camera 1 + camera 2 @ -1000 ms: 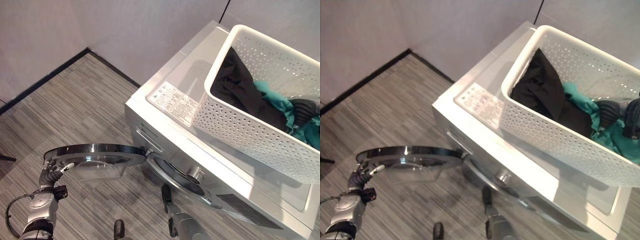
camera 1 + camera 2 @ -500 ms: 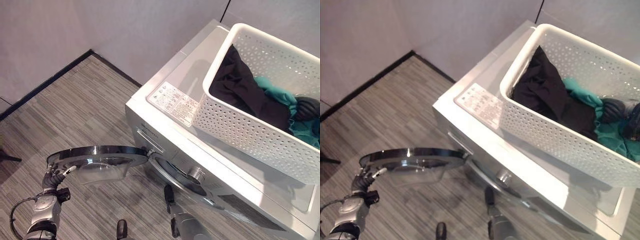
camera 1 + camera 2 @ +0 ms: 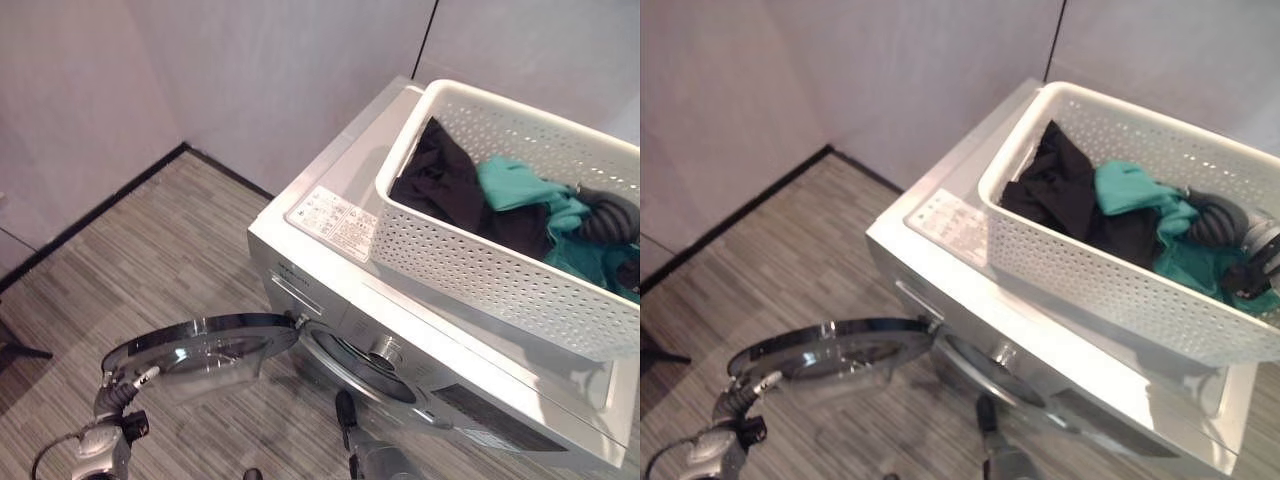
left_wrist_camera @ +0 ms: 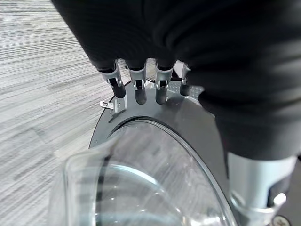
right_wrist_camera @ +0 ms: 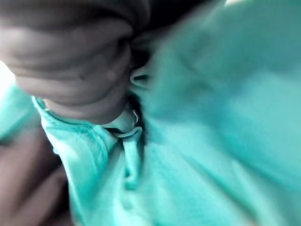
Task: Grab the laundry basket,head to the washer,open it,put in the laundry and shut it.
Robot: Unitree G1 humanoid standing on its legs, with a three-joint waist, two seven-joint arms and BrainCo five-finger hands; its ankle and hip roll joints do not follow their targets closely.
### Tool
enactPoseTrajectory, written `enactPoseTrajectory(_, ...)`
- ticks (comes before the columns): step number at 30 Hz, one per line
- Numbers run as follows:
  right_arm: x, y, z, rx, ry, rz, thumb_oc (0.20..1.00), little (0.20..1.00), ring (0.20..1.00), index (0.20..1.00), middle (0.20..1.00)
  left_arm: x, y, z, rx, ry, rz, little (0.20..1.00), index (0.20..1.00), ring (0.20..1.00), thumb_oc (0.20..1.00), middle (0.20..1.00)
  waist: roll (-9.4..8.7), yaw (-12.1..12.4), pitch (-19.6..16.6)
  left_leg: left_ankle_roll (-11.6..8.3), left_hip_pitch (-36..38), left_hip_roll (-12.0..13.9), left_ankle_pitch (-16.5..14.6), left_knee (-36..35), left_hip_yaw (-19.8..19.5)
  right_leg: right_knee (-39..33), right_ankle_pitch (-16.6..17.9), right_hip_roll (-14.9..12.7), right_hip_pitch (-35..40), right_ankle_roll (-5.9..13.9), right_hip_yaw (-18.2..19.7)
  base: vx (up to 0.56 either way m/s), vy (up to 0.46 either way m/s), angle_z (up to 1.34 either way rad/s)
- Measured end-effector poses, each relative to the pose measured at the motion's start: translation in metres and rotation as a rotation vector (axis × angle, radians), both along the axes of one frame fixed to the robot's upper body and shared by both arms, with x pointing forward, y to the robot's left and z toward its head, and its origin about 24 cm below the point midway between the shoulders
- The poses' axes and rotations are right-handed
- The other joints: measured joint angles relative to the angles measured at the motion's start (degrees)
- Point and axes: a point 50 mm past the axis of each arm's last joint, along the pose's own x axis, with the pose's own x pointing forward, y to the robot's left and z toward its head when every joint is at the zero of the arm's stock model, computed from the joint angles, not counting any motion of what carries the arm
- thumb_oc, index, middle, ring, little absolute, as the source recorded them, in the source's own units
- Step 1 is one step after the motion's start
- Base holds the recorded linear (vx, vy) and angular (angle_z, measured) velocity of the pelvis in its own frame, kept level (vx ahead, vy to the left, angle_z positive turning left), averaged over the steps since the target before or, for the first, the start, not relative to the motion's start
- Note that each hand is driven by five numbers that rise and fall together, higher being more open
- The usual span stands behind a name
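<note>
A white perforated laundry basket (image 3: 480, 255) stands on top of the silver washer (image 3: 300, 270). In it lie a black garment (image 3: 440, 180) and a teal garment (image 3: 515, 185). My right hand (image 3: 610, 215) is down in the basket at its right end, its fingers buried in the teal cloth (image 5: 211, 117). The round glass washer door (image 3: 205, 340) is swung wide open to the left, and the drum opening (image 3: 370, 365) shows. My left hand (image 3: 118, 400) is at the door's outer edge, its fingers (image 4: 137, 89) hooked over the grey rim.
Grey striped floor spreads to the left of the washer, bounded by a pale wall with a black baseboard (image 3: 100, 210). A dark stand foot (image 3: 15, 352) pokes in at the left edge. The washer stands against the back wall.
The camera has tilted, shifting the whole picture. In the basket the teal garment now lies bunched higher and further over the black one. My left hand keeps its place on the door's rim.
</note>
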Motion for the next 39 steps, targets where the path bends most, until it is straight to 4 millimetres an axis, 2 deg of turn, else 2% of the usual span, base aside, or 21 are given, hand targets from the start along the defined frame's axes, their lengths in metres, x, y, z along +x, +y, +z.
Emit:
enactPoseTrajectory(10, -0.005, 0.033, 0.077, 0.158, -0.410, 0.168, 0.200, 0.200, 0.200, 0.200, 0.200, -0.025, -0.013, -0.022, -0.044, 0.113, 0.014, 1.000, 1.000, 1.000, 1.000, 1.000, 0.50, 0.08, -2.79, 0.42, 3.21, -0.53, -0.27, 0.00, 0.51, -0.03, -0.43, -0.14, 2.87, -0.37, 0.53, 0.00, 0.002, -0.01)
enactPoseTrajectory(13, -0.009, 0.047, 0.108, 0.196, -0.572, 0.248, 0.200, 0.200, 0.200, 0.200, 0.200, -0.029, -0.014, -0.024, -0.048, 0.129, 0.018, 1.000, 1.000, 1.000, 1.000, 1.000, -0.10, 1.02, -3.44, 0.77, 4.29, -0.73, -0.48, -0.01, 1.50, -0.03, -0.33, -0.08, 3.49, -0.23, 1.37, 0.00, 0.010, -0.15)
enactPoseTrajectory(15, -0.007, 0.052, 0.117, 0.201, -0.617, 0.259, 0.200, 0.200, 0.200, 0.200, 0.200, -0.028, -0.015, -0.025, -0.050, 0.134, 0.019, 1.000, 1.000, 1.000, 1.000, 1.000, -0.28, 1.21, -3.67, 0.79, 4.93, -0.84, -0.49, 0.00, 1.59, -0.03, -0.27, -0.13, 4.07, -0.16, 1.51, 0.00, 0.003, -0.03)
enactPoseTrajectory(20, -0.006, 0.052, 0.121, 0.228, -0.688, 0.248, 0.200, 0.200, 0.200, 0.200, 0.200, -0.026, -0.015, -0.025, -0.049, 0.138, 0.021, 1.000, 1.000, 1.000, 1.000, 1.000, -1.05, 1.39, -4.52, 0.89, 5.24, -0.87, -0.53, 0.00, 1.24, -0.03, -0.13, -0.52, 4.60, 0.07, 1.20, 0.00, 0.003, 0.03)
enactPoseTrajectory(27, 0.002, 0.046, 0.114, 0.237, -0.680, 0.203, 0.200, 0.200, 0.200, 0.200, 0.200, -0.026, -0.016, -0.026, -0.034, 0.151, 0.004, 1.000, 1.000, 1.000, 1.000, 1.000, -1.16, 1.38, -4.81, 0.89, 5.39, -0.91, -0.51, 0.00, -0.06, -0.03, -0.31, -0.65, 5.32, 0.19, 0.13, 0.00, 0.005, 0.07)
enactPoseTrajectory(28, 0.005, 0.043, 0.110, 0.235, -0.654, 0.188, 0.228, 0.228, 0.228, 0.228, 0.228, -0.027, -0.016, -0.026, -0.033, 0.150, 0.004, 1.000, 1.000, 1.000, 1.000, 1.000, -1.20, 1.38, -4.79, 0.88, 5.42, -0.90, -0.51, 0.00, -0.09, -0.03, -0.31, -0.66, 5.39, 0.19, 0.08, 0.00, 0.000, 0.00)
enactPoseTrajectory(30, 0.010, 0.032, 0.105, 0.203, -0.594, 0.124, 0.523, 0.523, 0.523, 0.523, 0.523, -0.026, -0.016, -0.026, -0.033, 0.150, -0.001, 1.000, 1.000, 1.000, 1.000, 1.000, -1.28, 1.40, -4.76, 0.88, 5.40, -0.91, -0.51, -0.01, -0.09, -0.03, -0.40, -0.77, 5.48, 0.20, -0.02, 0.01, 0.008, 0.04)
enactPoseTrajectory(31, 0.012, 0.024, 0.103, 0.180, -0.565, 0.077, 0.896, 0.896, 0.896, 0.896, 0.896, -0.026, -0.016, -0.026, -0.032, 0.153, -0.005, 1.000, 1.000, 1.000, 1.000, 1.000, -1.30, 1.45, -4.75, 0.88, 5.40, -0.91, -0.50, -0.01, -0.09, -0.04, -0.41, -0.78, 5.48, 0.21, -0.03, 0.00, 0.000, 0.00)
enactPoseTrajectory(32, 0.014, 0.016, 0.101, 0.156, -0.531, 0.036, 1.000, 1.000, 1.000, 1.000, 1.000, -0.027, -0.016, -0.026, -0.031, 0.153, -0.007, 1.000, 1.000, 1.000, 1.000, 1.000, -1.34, 1.45, -4.72, 0.88, 5.38, -0.91, -0.51, -0.01, -0.09, -0.04, -0.45, -0.78, 5.48, 0.22, -0.03, 0.00, 0.000, 0.00)
enactPoseTrajectory(34, 0.018, -0.003, 0.093, 0.119, -0.430, -0.060, 1.000, 1.000, 1.000, 1.000, 1.000, -0.028, -0.017, -0.026, -0.030, 0.159, -0.015, 1.000, 1.000, 1.000, 1.000, 1.000, -1.40, 1.37, -4.65, 0.89, 5.23, -0.89, -0.51, 0.00, -0.09, -0.04, -0.50, -0.75, 5.27, 0.17, -0.02, 0.00, 0.000, 0.00)
enactPoseTrajectory(35, 0.019, -0.006, 0.089, 0.119, -0.407, -0.079, 1.000, 1.000, 1.000, 1.000, 1.000, -0.028, -0.016, -0.026, -0.029, 0.161, -0.014, 1.000, 1.000, 1.000, 1.000, 1.000, -1.39, 1.26, -4.53, 0.89, 5.20, -0.86, -0.51, -0.01, -0.10, -0.04, -0.52, -0.73, 5.17, 0.15, 0.03, 0.00, 0.000, 0.00)
enactPoseTrajectory(37, 0.015, -0.014, 0.079, 0.009, -0.287, -0.113, 1.000, 1.000, 1.000, 1.000, 1.000, -0.027, -0.018, -0.026, -0.037, 0.153, -0.020, 1.000, 1.000, 1.000, 1.000, 1.000, -1.36, 1.28, -3.90, 0.89, 4.98, -0.82, -0.51, -0.01, -0.16, -0.05, -0.57, -0.82, 5.05, 0.14, -0.12, 0.00, 0.000, 0.00)
enactPoseTrajectory(39, 0.016, -0.015, 0.075, -0.002, -0.249, -0.121, 1.000, 1.000, 1.000, 1.000, 1.000, -0.030, -0.018, -0.027, -0.037, 0.159, -0.019, 1.000, 1.000, 1.000, 1.000, 1.000, -1.25, 1.17, -3.63, 0.90, 4.95, -0.78, -0.53, -0.01, -0.15, -0.16, -0.61, -0.79, 4.95, 0.10, -0.02, 0.00, -0.001, -0.02)
